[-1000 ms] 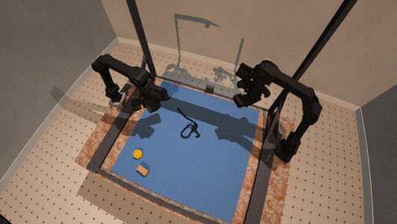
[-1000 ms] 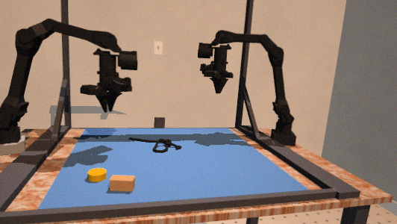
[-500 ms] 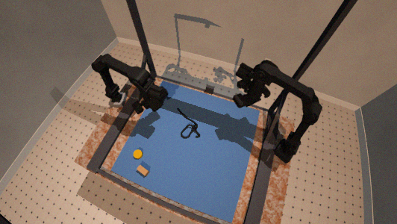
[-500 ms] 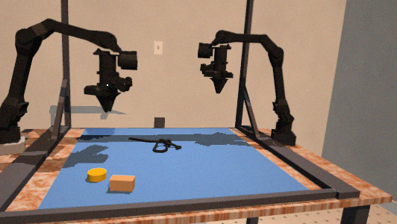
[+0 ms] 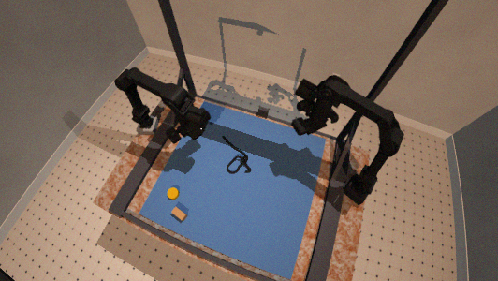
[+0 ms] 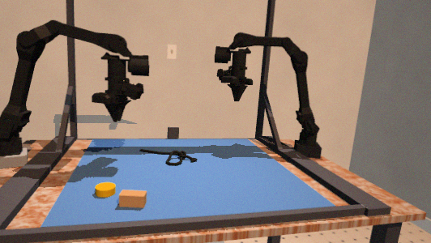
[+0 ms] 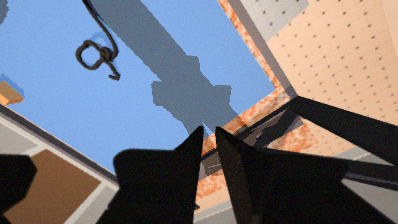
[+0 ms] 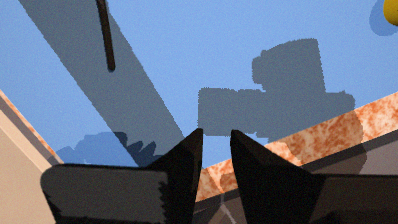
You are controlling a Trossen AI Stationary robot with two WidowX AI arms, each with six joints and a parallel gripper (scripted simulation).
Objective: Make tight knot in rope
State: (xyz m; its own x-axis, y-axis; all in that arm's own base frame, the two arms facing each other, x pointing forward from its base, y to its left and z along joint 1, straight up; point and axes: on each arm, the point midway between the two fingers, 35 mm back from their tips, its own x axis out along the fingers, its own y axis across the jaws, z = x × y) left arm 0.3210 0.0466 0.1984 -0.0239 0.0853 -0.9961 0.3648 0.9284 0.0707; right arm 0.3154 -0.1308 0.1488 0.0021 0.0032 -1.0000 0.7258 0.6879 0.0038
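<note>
The dark rope lies on the blue mat. It has a small crossed tangle with a round open loop beside it, a short hooked tail and a long tail. How tight the crossing is cannot be told. My left gripper hangs high above the table on the right side of the top and exterior views, slightly open and empty. My right gripper hangs above the left side of the table in the top and exterior views, slightly open and empty. Neither touches the rope.
A yellow disc and an orange block stand near the front left of the mat. A dark frame edges the table, with uprights at the back.
</note>
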